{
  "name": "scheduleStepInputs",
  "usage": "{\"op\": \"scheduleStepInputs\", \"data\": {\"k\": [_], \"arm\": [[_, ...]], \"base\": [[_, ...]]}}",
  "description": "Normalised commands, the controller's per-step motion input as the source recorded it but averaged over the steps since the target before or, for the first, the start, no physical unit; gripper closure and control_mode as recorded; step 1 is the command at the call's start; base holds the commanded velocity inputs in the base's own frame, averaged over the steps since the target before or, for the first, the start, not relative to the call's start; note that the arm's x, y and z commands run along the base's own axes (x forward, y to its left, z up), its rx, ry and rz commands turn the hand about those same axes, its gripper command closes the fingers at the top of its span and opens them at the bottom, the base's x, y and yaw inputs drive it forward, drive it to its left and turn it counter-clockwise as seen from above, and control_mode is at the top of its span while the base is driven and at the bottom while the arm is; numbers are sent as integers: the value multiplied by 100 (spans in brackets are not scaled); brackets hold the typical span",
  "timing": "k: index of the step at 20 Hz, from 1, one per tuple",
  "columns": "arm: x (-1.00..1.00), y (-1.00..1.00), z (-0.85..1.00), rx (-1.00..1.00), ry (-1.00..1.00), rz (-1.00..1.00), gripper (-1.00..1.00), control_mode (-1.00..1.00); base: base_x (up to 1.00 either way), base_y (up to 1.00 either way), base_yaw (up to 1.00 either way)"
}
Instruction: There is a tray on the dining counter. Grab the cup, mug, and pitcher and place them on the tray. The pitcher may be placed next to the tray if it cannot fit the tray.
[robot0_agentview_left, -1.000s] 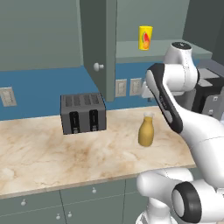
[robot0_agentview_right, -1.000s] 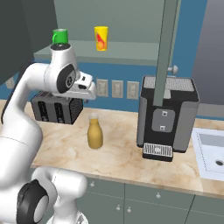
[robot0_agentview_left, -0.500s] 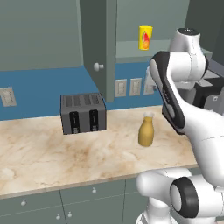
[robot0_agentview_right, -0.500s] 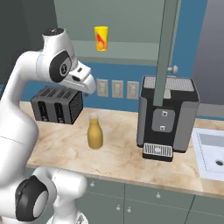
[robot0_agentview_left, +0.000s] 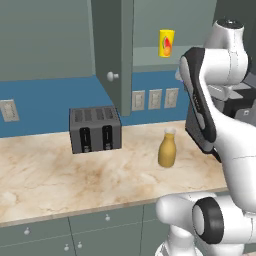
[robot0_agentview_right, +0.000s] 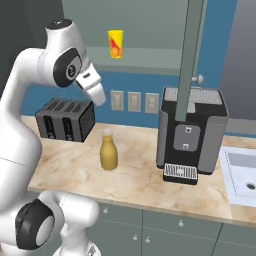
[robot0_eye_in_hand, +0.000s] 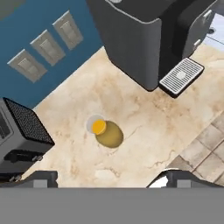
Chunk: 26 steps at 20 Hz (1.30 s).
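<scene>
The amber pitcher (robot0_agentview_left: 167, 149) (robot0_agentview_right: 108, 152) stands on the marble kitchen counter between the toaster and the coffee machine. In the hand view I look down on the pitcher (robot0_eye_in_hand: 107, 132) from high above. My gripper (robot0_eye_in_hand: 113, 179) (robot0_agentview_right: 100, 98) hangs open and empty well above the counter, pointing down toward the pitcher. The yellow cup (robot0_agentview_left: 166, 43) (robot0_agentview_right: 115, 44) stands on the shelf of the open wall cabinet, above and behind my hand. The mug is hidden behind my arm. The tray and the dining counter are out of view.
A black toaster (robot0_agentview_left: 95, 129) (robot0_agentview_right: 65, 119) stands left of the pitcher. A dark coffee machine (robot0_agentview_right: 192, 132) (robot0_eye_in_hand: 144, 39) stands to its right, with a sink (robot0_agentview_right: 240, 170) beyond. The open cabinet door (robot0_agentview_left: 112, 50) (robot0_agentview_right: 192, 45) juts out over the counter.
My arm has raised and swung, lifting the hand higher above the counter. Its upper joint now covers the green mug on the shelf. The pitcher and cup have not moved.
</scene>
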Motion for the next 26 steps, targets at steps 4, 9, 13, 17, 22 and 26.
{"op": "scheduleStepInputs", "data": {"k": [4,9,13,17,22,26], "arm": [[-18,-26,5,34,-21,-39,-100,-100],[-11,-4,2,30,-31,-32,-100,-100],[0,0,35,27,-27,-16,-100,-100],[0,0,49,22,-20,-4,-100,-100],[0,0,52,12,-9,2,-100,-100],[0,0,40,2,-5,7,-100,-100]], "base": [[0,0,0],[0,0,0],[0,0,0],[0,0,0],[0,0,0],[0,0,0]]}}
